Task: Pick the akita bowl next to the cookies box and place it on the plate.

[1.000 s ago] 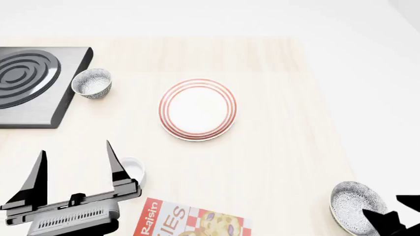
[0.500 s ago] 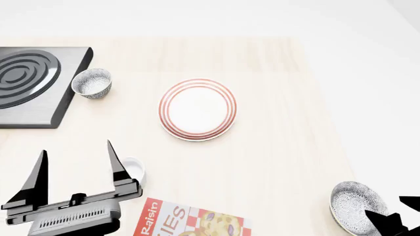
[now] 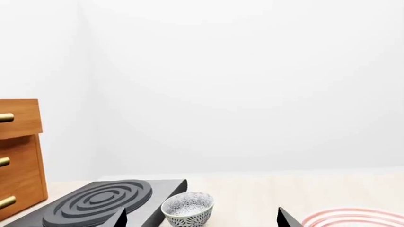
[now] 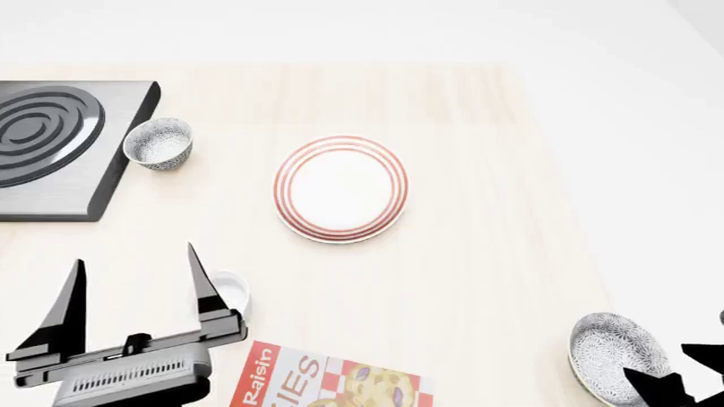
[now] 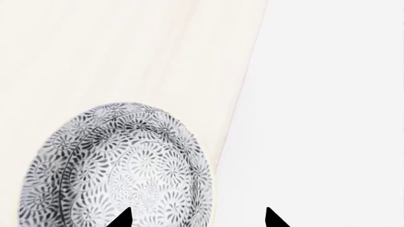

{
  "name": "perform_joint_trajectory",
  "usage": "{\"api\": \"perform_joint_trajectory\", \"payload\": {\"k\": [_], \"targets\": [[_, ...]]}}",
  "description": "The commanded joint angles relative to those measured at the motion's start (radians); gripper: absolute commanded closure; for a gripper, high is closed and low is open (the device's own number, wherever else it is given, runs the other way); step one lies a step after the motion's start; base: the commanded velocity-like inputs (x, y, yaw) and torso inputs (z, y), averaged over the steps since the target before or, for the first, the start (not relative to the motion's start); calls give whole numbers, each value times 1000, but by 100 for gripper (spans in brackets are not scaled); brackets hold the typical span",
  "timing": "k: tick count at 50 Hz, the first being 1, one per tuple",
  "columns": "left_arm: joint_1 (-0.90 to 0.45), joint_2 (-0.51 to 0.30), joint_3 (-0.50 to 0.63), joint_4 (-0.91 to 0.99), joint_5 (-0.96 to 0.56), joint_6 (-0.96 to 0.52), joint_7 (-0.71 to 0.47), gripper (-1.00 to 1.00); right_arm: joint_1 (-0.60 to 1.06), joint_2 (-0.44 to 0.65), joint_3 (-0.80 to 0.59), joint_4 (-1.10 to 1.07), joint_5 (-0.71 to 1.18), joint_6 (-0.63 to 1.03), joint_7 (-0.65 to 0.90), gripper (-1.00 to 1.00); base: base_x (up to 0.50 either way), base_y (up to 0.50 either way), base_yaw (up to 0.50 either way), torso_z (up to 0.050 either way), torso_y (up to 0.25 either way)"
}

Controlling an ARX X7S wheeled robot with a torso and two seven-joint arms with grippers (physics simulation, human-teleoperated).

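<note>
The akita bowl [image 4: 616,354] [image 5: 120,165], speckled grey and white, sits at the table's near right edge, right of the cookies box [image 4: 328,381]. My right gripper [image 4: 676,375] [image 5: 197,215] is open beside it. In the right wrist view one fingertip lies over the bowl's inside and the other past the table edge, with the rim between them. The red-ringed plate [image 4: 339,188] [image 3: 356,218] lies mid-table. My left gripper [image 4: 134,254] [image 3: 202,218] is open and holds nothing, at the near left.
A look-alike speckled bowl [image 4: 158,142] [image 3: 187,209] stands beside the black stove burner [image 4: 57,144] [image 3: 101,201] at the far left. A small white cup [image 4: 230,292] sits just behind my left gripper's right finger. A wooden drawer cabinet [image 3: 19,156] is beyond the stove.
Both grippers have shifted only a few pixels. The right gripper sits slightly lower in the head view, still beside the bowl. No object has moved.
</note>
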Motion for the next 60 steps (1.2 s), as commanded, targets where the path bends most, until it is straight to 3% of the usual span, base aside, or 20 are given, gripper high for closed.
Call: {"api": "perform_joint_trajectory", "payload": {"k": [1, 19, 44, 45, 60], "targets": [[-2, 15, -18, -21, 16, 18, 16, -100, 30, -20, -21, 14, -23, -13, -13, -100, 0, 0, 0, 0, 0], [-2, 13, -9, -19, 23, 16, 9, -100, 182, -44, -222, 59, -54, -56, -18, -100, 0, 0, 0, 0, 0], [-7, 7, -2, -17, 18, 8, 6, -100, 284, -91, -332, 82, -93, -49, -39, -100, 0, 0, 0, 0, 0], [-7, 7, -2, -17, 18, 8, 6, -100, 282, -90, -333, 80, -97, -50, -39, 100, 0, 0, 4, 0, 0], [-6, 4, 1, -8, 16, -4, 2, -100, 117, -25, -243, -18, -254, -134, 5, 100, 0, 0, 0, 0, -1]]}}
